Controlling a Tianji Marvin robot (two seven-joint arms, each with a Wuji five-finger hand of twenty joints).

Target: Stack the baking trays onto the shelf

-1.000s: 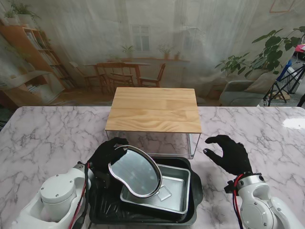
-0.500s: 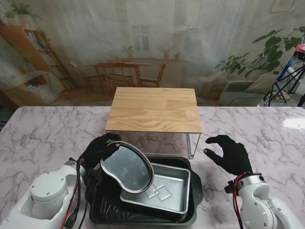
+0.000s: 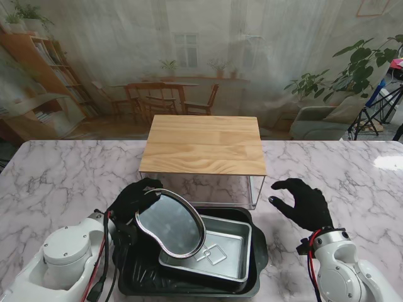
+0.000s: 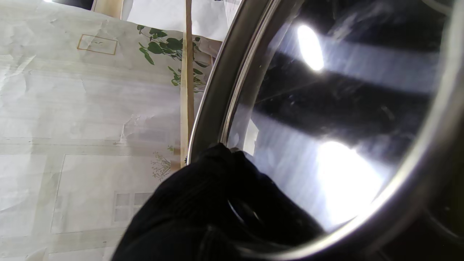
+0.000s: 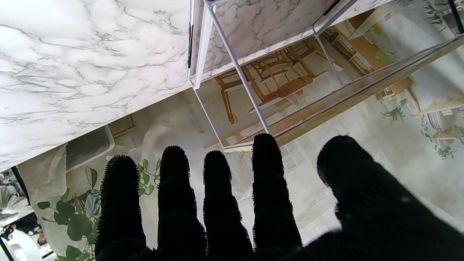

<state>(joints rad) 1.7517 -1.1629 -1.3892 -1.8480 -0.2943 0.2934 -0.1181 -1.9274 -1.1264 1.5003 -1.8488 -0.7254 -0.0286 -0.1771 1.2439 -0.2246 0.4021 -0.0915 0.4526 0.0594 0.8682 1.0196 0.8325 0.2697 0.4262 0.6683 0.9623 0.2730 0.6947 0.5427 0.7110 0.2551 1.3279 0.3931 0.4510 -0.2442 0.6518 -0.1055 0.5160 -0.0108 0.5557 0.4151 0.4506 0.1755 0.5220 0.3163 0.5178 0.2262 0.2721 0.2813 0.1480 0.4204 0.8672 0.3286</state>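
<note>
Marble tabletop (image 3: 56, 182) carries a wooden-topped shelf (image 3: 204, 145) on thin wire legs, with a dark baking tray (image 3: 255, 251) just nearer to me and a silver rectangular tray (image 3: 227, 251) nested inside it. Left hand (image 3: 132, 200) has its fingers (image 4: 217, 181) clamped on the rim of an oval metal tray (image 3: 171, 223), tilted up above the nested pair. Right hand (image 3: 302, 202) hovers beside the shelf's right leg, fingers (image 5: 174, 188) spread and holding nothing.

Ahead of the left robot hand (image 3: 133, 200), the shelf (image 3: 204, 145) top lies bare, its wire legs framing an open bay beneath. Beside the right robot hand (image 3: 303, 202), the surface (image 3: 343, 182) is open; the nested trays (image 3: 252, 251) block its inner side.
</note>
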